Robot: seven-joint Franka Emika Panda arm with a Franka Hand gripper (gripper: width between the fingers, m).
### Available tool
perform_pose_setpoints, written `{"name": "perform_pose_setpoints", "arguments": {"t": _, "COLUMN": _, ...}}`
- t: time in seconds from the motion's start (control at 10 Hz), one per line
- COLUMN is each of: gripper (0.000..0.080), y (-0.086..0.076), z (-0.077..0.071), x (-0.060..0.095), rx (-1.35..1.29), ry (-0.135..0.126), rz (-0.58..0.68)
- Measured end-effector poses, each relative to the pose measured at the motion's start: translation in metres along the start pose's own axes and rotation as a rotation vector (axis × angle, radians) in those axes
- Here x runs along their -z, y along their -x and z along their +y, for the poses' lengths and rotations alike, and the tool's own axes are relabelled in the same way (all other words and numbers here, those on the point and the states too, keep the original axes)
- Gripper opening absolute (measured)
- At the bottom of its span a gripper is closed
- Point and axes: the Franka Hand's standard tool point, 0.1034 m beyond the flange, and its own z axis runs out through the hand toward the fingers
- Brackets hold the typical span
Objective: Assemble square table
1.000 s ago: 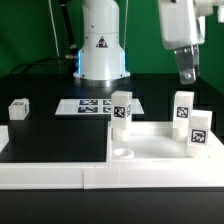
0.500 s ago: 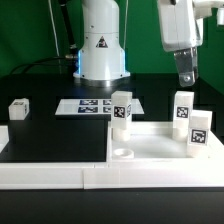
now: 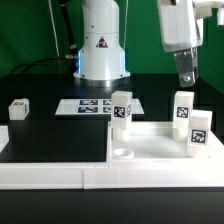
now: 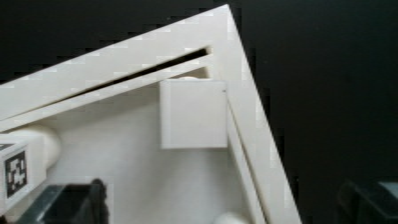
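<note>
The arm's white base column (image 3: 101,40) stands upright at the back of the scene, toward the exterior view's left of centre. The white wrist block (image 3: 178,24) hangs at the upper part of the exterior view's right, with the claw (image 3: 186,72) pointing downward beneath it, high in the air and holding nothing. In the wrist view the two dark fingertips (image 4: 64,197) show only at the frame edge, set wide apart with open space between them.
</note>
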Motion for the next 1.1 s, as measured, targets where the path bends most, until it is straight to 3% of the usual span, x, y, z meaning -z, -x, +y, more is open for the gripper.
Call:
{"name": "perform_pose_setpoints", "arguments": {"t": 0.2, "gripper": 0.0649, "y": -0.026, "z": 0.025, "x": 0.013, "rx": 0.123, "ry": -0.026, "rz": 0.006}}
{"name": "perform_pose_setpoints", "arguments": {"t": 0.4, "gripper": 0.0649, "y": -0.074, "z": 0.051, "x": 0.032, "rx": 0.260, "ry": -0.046, "rz": 0.014}}
{"name": "perform_pose_setpoints", "arguments": {"t": 0.5, "gripper": 0.0649, "y": -0.095, "z": 0.055, "x": 0.039, "rx": 0.329, "ry": -0.050, "rz": 0.017}}
{"name": "perform_pose_setpoints", "arguments": {"t": 0.6, "gripper": 0.0649, "y": -0.113, "z": 0.046, "x": 0.053, "rx": 0.357, "ry": -0.072, "rz": 0.019}}
{"name": "perform_pose_setpoints", "arguments": {"t": 0.7, "gripper": 0.0649, "y": -0.127, "z": 0.045, "x": 0.055, "rx": 0.434, "ry": -0.080, "rz": 0.035}}
{"name": "perform_pose_setpoints", "arguments": {"t": 1.1, "gripper": 0.0649, "y": -0.126, "z": 0.046, "x": 0.053, "rx": 0.747, "ry": -0.068, "rz": 0.048}}
